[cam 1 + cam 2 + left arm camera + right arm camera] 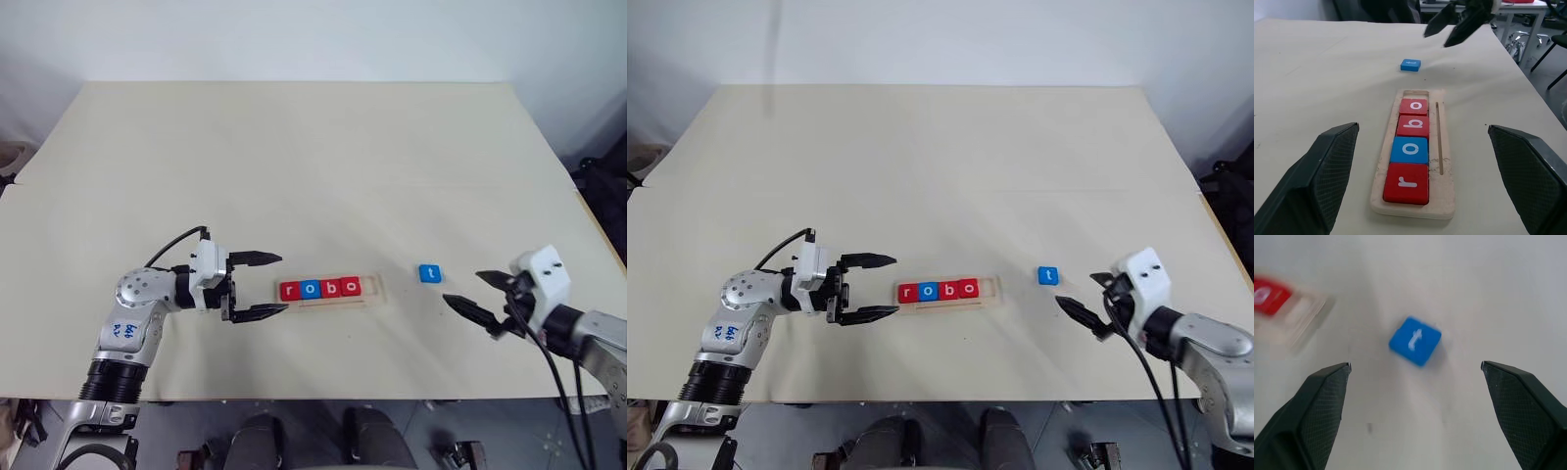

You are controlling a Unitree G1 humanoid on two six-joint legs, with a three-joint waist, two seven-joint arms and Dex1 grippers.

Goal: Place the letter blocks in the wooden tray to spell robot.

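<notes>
The wooden tray [375, 288] lies on the table near the front. In it sit a red r [290, 291], a blue o [311, 289], a red b [331, 288] and a red o [351, 286] side by side; the tray's right end is bare. The blue t block [429, 274] lies flat on the table to the right of the tray. My left gripper [259, 286] is open at the tray's left end, pointing along it, empty. My right gripper [473, 294] is open and empty, to the right of the t block and apart from it.
The pale table [294, 166] is wide and bare behind the tray. Its front edge runs close under both grippers, and its right edge lies just past my right arm. Black cables hang from the right wrist [558, 372].
</notes>
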